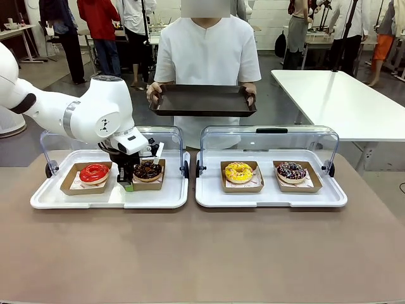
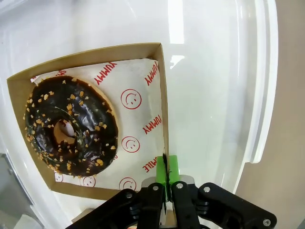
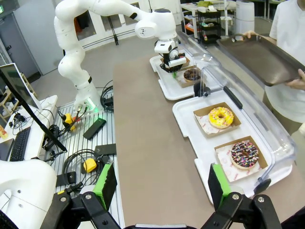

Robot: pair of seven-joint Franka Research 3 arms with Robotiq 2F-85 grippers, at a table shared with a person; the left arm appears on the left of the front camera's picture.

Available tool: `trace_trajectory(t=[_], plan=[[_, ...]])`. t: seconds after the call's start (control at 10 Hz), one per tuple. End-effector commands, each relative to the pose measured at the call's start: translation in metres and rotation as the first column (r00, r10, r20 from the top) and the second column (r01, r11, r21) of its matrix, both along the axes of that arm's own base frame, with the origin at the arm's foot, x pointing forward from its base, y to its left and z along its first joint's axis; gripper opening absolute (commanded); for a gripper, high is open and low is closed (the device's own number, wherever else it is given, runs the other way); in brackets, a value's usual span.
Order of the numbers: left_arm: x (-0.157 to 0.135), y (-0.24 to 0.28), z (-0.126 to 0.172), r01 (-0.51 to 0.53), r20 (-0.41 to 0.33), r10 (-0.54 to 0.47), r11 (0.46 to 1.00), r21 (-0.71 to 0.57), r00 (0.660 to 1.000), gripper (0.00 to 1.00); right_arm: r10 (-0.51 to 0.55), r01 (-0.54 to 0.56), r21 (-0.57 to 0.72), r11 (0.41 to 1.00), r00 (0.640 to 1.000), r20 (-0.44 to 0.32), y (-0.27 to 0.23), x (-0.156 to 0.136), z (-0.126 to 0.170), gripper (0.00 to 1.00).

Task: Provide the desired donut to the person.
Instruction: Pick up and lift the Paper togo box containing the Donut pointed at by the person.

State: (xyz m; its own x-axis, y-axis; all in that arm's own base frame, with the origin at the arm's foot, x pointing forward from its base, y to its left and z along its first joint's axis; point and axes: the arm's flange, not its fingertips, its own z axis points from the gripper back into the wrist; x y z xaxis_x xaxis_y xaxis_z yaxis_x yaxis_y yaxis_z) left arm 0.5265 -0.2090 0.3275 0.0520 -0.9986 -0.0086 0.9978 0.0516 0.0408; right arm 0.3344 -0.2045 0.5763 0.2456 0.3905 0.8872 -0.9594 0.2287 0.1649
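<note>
Left pincer point(image 2: 166, 167) clamped shut on the rim of the brown cardboard tray point(image 2: 95, 56) holding the chocolate nut-sprinkled donut point(image 2: 71, 126); right pincer point(image 3: 162, 183) gapes open over bare brown tabletop point(image 3: 143, 143).

A robotics lab in an open hall, its brown table point(image 1: 202, 253) dressed like a bakery counter with donuts point(image 1: 238, 171) in lidded trays point(image 1: 107, 201). A white arm point(image 3: 71, 28) rises at the left, with cables point(image 3: 86, 162), a monitor point(image 3: 16, 81) and keyboard point(image 3: 19, 145) beside it. Far off stand white tables point(image 1: 342, 95) and people point(image 1: 101, 25).
</note>
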Motion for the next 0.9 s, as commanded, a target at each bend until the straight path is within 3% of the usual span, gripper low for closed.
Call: trace_trajectory(t=[0.0, 0.4, 0.7, 0.8], plan=[[-0.002, 0.005, 0.006, 0.029, -0.019, -0.028, 1.0, 0.006, 0.999, 0.0, 0.005, -0.005, 0.009, 1.0, 1.0, 0.009, 0.0, -0.001, 0.0, 1.0], [-0.072, 0.023, 0.079, 0.011, 0.012, -0.012, 0.999, 0.032, 1.0, 0.0, 0.005, -0.005, 0.009, 1.0, 1.0, 0.009, 0.0, -0.001, 0.0, 1.0], [-0.142, 0.035, 0.142, 0.094, -0.083, -0.096, 0.995, -0.029, 0.992, 0.0, 0.005, -0.005, 0.009, 1.0, 1.0, 0.009, 0.0, -0.001, 0.0, 1.0], [-0.158, 0.035, 0.161, 0.1, -0.073, -0.101, 0.995, -0.017, 0.992, 0.0, 0.005, -0.005, 0.009, 1.0, 1.0, 0.009, 0.0, -0.001, 0.0, 1.0]])
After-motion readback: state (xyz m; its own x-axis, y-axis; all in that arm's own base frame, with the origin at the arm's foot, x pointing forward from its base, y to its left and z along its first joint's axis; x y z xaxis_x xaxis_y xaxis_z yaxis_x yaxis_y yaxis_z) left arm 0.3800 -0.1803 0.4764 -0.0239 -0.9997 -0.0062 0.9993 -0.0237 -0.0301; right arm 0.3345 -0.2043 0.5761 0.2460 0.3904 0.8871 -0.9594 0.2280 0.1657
